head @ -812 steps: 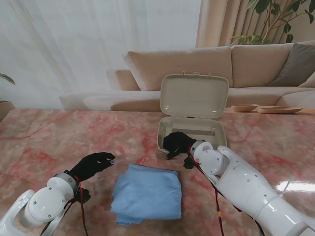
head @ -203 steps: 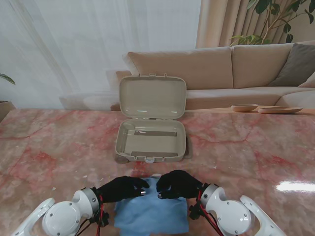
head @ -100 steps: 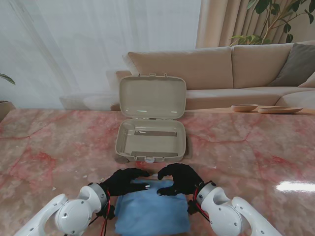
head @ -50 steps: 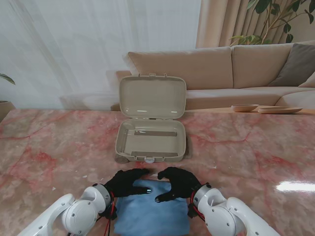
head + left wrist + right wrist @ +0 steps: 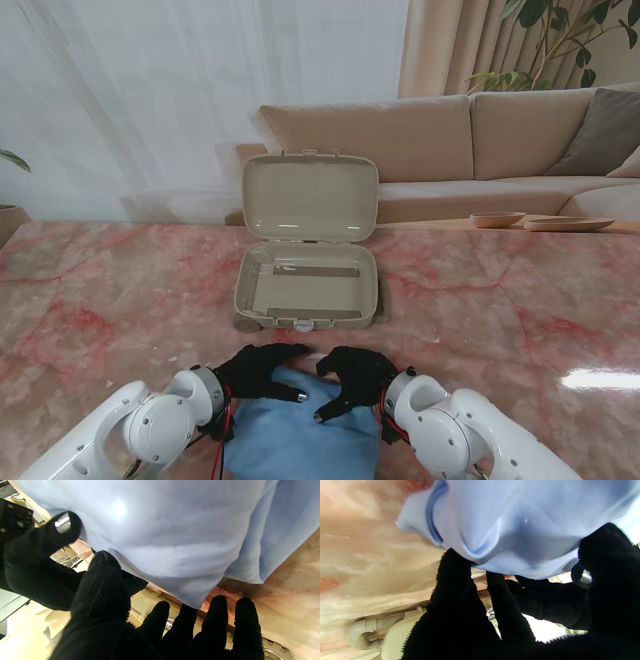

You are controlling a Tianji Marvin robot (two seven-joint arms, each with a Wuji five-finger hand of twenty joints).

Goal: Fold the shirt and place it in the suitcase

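Beige sofa [image 5: 450,140], white curtain [image 5: 150,100], houseplant [image 5: 560,40]

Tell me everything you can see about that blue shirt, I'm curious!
The shirt is pale blue, soft cloth, folded into a compact bundle. It lies near me on the pink marble table, short of the open beige suitcase. The black-gloved left hand and right hand grip its far edge, which looks lifted off the table.

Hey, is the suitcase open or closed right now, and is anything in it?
Open: the suitcase has its lid standing upright, and nothing shows inside. The shirt is outside it.
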